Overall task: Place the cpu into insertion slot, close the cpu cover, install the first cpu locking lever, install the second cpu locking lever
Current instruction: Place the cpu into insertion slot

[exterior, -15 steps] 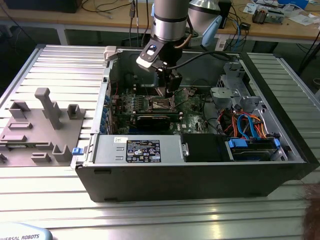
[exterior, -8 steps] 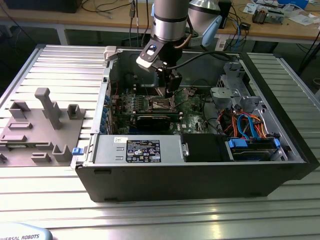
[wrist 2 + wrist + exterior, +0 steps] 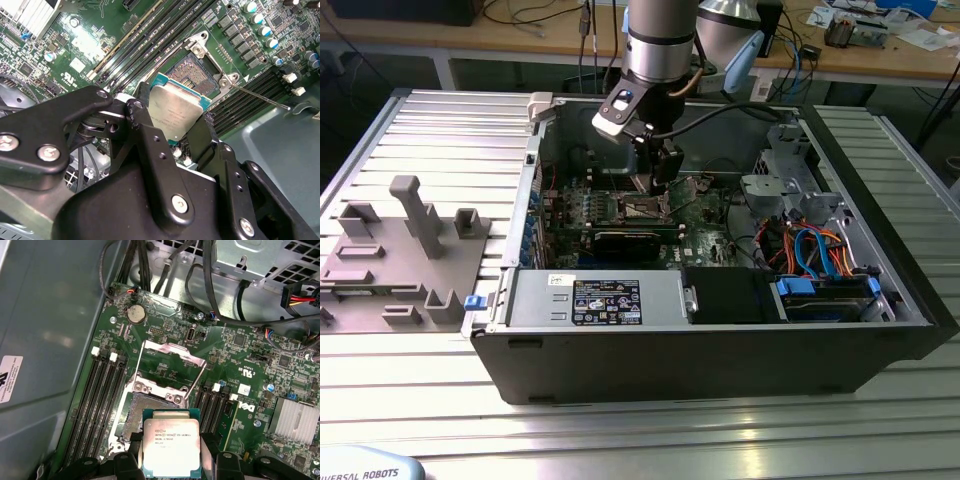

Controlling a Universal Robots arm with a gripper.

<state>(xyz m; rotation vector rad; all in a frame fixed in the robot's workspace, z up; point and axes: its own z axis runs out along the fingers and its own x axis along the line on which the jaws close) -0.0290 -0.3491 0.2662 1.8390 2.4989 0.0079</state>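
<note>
Our gripper (image 3: 174,466) pinches the cpu (image 3: 171,442) by two opposite edges near the open insertion slot (image 3: 134,414), and we judge the chip light, rigid and fragile underneath, best held by its edges only.

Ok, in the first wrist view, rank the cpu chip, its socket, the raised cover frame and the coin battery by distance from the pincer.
1. Silver-topped square cpu chip: held in the pincer.
2. Dark square insertion slot: just beyond the chip.
3. Silvery cpu cover frame: raised open behind the slot.
4. Round silver coin battery: near the board's edge, by the cables.
</note>
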